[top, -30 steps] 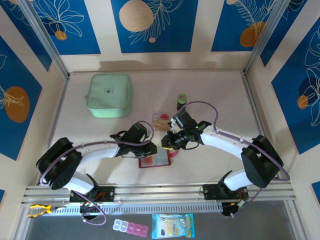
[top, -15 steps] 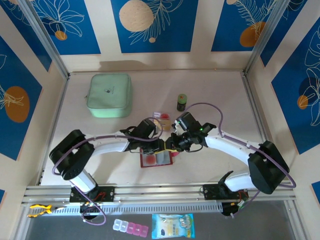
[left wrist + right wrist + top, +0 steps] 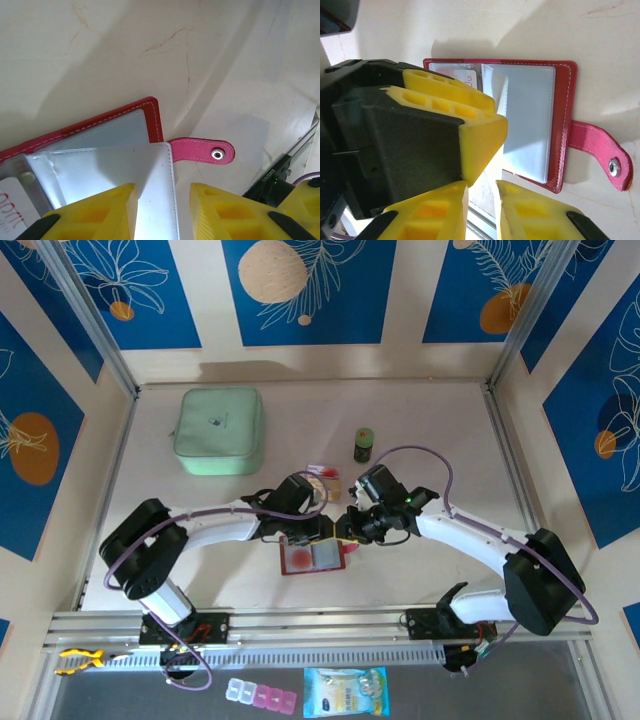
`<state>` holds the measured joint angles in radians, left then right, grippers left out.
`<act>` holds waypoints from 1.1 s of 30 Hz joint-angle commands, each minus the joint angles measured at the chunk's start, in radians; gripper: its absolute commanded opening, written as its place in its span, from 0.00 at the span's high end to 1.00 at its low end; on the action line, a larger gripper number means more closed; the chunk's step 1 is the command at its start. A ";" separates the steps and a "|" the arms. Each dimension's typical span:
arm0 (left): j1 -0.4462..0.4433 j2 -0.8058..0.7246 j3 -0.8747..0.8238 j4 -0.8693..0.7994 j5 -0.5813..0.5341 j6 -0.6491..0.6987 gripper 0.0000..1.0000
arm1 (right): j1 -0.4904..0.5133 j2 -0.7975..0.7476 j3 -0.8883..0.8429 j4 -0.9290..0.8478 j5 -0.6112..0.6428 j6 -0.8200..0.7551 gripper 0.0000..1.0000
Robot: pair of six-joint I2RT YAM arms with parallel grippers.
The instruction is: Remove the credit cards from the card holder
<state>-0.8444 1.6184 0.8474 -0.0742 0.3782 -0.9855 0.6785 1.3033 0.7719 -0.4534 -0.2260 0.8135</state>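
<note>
The dark-red card holder (image 3: 312, 557) lies open on the table with its pink snap tab (image 3: 202, 150) sticking out to the side. A white card with red print (image 3: 14, 210) sits in one clear sleeve. Another clear sleeve (image 3: 115, 165) stands lifted, its stitched edge in the gap of my left gripper (image 3: 162, 192), whose jaws stand apart without pinching it. My right gripper (image 3: 481, 187) hovers at the holder's edge, fingers slightly apart with nothing between them, right beside the left one's yellow finger (image 3: 480, 132). Small tan and red credit cards (image 3: 322, 480) lie just behind both grippers.
A mint-green pouch (image 3: 219, 430) rests at the back left. A small dark bottle (image 3: 364, 444) stands behind the right gripper. Blue patterned walls and metal posts enclose the table. A metal rail (image 3: 320, 625) runs along the near edge.
My left arm has reached further right over the holder and its jaws have widened. The right gripper has shifted slightly right. The holder stays put.
</note>
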 commanded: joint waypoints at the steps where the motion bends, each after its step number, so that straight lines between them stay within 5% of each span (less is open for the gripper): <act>1: 0.017 -0.045 -0.016 -0.021 0.007 0.031 0.67 | 0.005 -0.010 0.010 -0.031 0.003 0.013 0.77; 18: 0.094 -0.185 -0.112 -0.078 -0.041 0.070 0.64 | 0.061 0.134 0.069 -0.053 0.048 0.011 0.76; 33: 0.126 -0.284 -0.192 -0.099 -0.071 0.056 0.63 | 0.074 0.264 0.151 0.042 -0.036 -0.037 0.78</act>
<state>-0.7330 1.3651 0.6716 -0.1471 0.3279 -0.9344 0.7444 1.5620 0.8738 -0.4335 -0.2203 0.8040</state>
